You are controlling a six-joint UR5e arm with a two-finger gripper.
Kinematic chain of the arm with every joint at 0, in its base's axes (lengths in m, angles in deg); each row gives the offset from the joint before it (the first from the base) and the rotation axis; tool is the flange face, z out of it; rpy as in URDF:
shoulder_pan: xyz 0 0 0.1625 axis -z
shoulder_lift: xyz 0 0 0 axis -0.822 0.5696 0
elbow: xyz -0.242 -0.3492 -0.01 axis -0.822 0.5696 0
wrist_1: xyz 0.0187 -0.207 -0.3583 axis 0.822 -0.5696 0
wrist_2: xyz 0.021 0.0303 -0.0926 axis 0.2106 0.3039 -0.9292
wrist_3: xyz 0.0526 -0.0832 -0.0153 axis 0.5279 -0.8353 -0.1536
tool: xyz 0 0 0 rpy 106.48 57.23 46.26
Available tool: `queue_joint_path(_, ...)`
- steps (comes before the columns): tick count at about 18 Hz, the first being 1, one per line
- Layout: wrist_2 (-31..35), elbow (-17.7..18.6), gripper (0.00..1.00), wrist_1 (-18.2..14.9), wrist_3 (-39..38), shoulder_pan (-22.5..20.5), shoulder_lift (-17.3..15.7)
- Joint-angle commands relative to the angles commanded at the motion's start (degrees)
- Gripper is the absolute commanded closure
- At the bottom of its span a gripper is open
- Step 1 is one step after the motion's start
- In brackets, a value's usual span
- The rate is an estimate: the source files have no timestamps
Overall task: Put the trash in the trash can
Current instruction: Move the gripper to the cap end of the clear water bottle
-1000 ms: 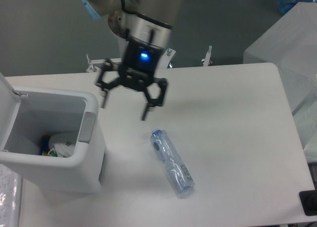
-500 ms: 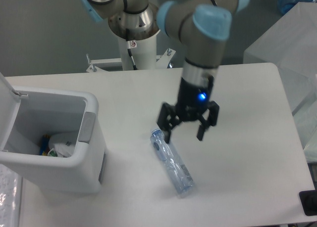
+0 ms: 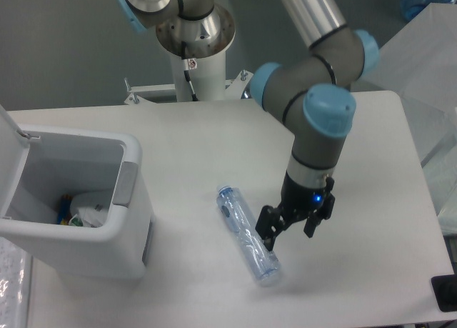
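Pincer (image 3: 291, 236) fingers spread wide, holding nothing — it hangs low over the tabletop (image 3: 343, 135), just beside the lower end of the crushed clear bottle (image 3: 247, 234), which lies flat and diagonal. To the left stands the white trash can (image 3: 132, 231) (lid (image 3: 10, 128) swung up), and inside it rests a crumpled white wrapper (image 3: 91, 206) with a bit of colored print.

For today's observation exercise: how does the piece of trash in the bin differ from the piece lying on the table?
The wrapper is white, crumpled and small; the bottle is clear, bluish and long. The wrapper already sits inside the open trash can, partly hidden by its wall; the bottle lies flat on the table, fully visible, with the open gripper at its lower end. Both are trash.
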Motion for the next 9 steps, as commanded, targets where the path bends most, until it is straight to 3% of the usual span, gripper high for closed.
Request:
queue_joint_path(3,0.97,-0.35,0.00,1.58,-0.35,0.62,1.76)
queue_joint_path(9,4.57,-0.88,0.00,1.67,-0.44,2.46,3.61)
